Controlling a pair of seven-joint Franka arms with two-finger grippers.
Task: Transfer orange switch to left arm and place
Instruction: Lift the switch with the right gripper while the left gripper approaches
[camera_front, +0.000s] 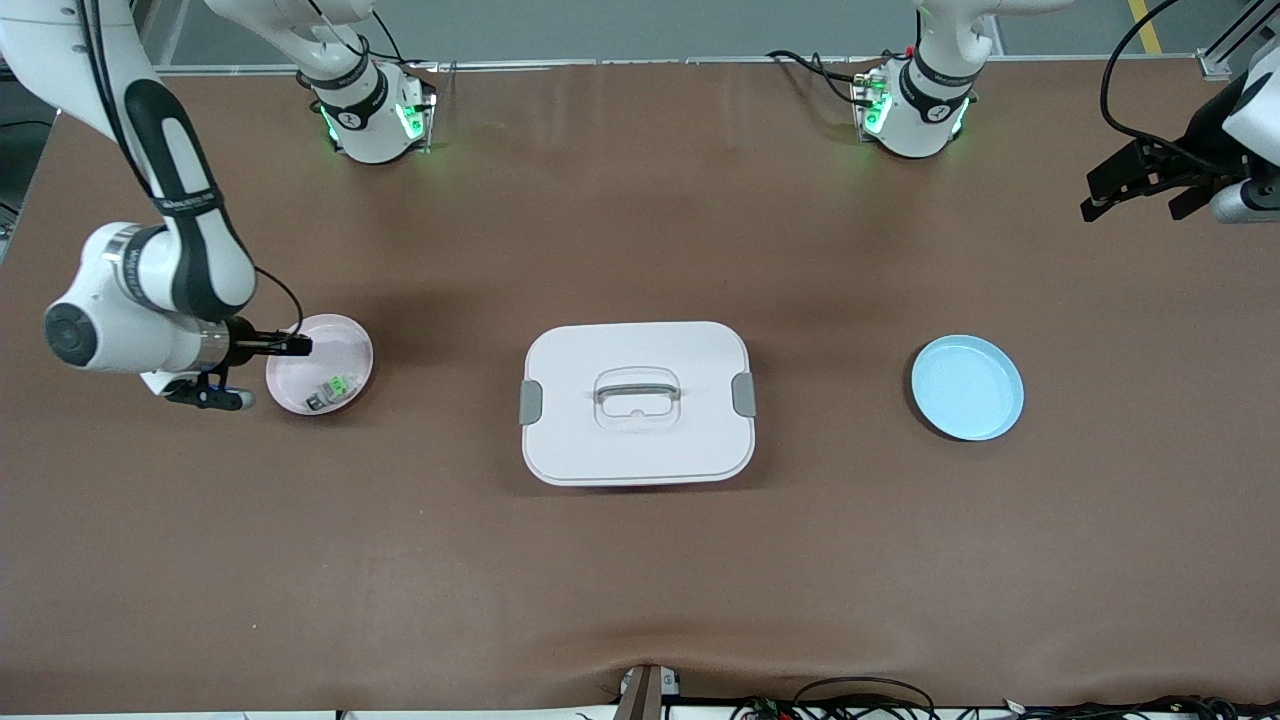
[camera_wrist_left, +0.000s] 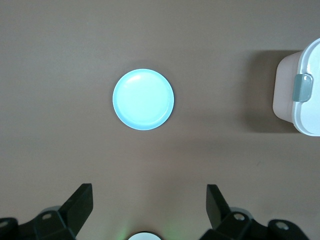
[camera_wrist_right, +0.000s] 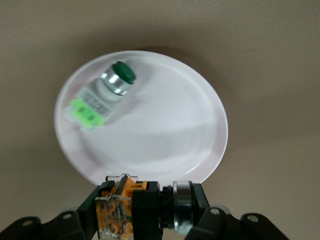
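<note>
The orange switch (camera_wrist_right: 125, 207), black with an orange part and a silver ring, sits crosswise between the fingers of my right gripper (camera_wrist_right: 145, 210). In the front view that right gripper (camera_front: 290, 346) is shut on the switch (camera_front: 283, 346) over the rim of the pink plate (camera_front: 345, 345). The white box (camera_front: 600, 345) with grey clips stands mid-table, well apart from it. My left gripper (camera_front: 1140, 190) hangs open and empty in the air at the left arm's end of the table; its wrist view shows the fingers (camera_wrist_left: 80, 205) wide apart.
A green-and-silver switch (camera_front: 333, 388) lies in the pink plate (camera_wrist_right: 165, 135), seen also as the green switch (camera_wrist_right: 102, 97). An empty blue plate (camera_front: 966, 387) lies beside the box toward the left arm's end; blue plate (camera_wrist_left: 143, 99) and box corner (camera_wrist_left: 305, 95) show below the left wrist.
</note>
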